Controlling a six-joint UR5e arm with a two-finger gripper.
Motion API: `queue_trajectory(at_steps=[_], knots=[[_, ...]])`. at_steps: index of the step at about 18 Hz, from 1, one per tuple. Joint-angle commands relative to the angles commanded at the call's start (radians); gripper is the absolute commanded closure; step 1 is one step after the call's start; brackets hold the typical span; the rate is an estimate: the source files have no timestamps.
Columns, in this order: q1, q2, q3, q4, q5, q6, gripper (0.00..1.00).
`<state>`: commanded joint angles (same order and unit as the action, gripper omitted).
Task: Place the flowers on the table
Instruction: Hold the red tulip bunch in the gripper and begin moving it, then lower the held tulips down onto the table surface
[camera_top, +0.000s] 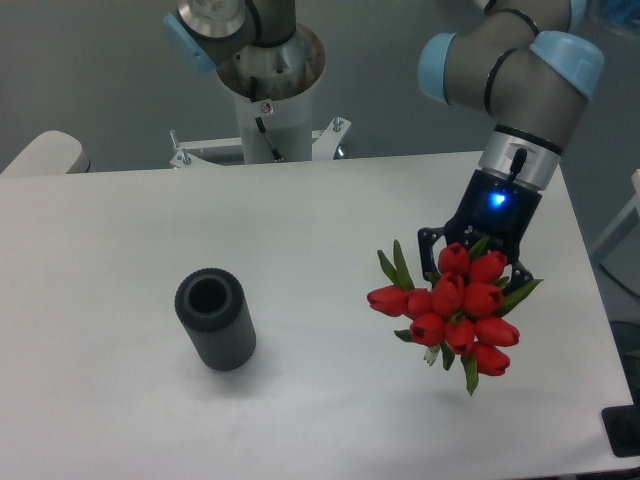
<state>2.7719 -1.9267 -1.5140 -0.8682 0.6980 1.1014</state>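
The flowers (455, 305), a tied bunch of red tulip buds with green leaves, are at the right side of the white table (300, 230), buds pointing toward the camera. My gripper (474, 268) sits right behind the buds and is shut on the flowers' stems. The buds hide most of the fingers and the stems. I cannot tell whether the bunch touches the tabletop or hangs above it.
A dark grey ribbed cylinder (215, 318) stands upright on the left half of the table, well apart from the flowers. The arm's base (270, 95) rises at the far edge. The table's right edge runs close beside the gripper.
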Motion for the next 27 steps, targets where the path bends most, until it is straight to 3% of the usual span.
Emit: queue_trajectory(at_steps=[10,14,20,27], knots=[[0.012,0.017,-0.008,-0.002,0.008,0.032,0.72],[0.008,0.04,-0.011,-0.002,0.19,0.035,0.72],[-0.011,0.049,-0.014,-0.003,0.342,0.035,0.72],[-0.116,0.054,-0.035,-0.005,0.651,0.035,0.72]])
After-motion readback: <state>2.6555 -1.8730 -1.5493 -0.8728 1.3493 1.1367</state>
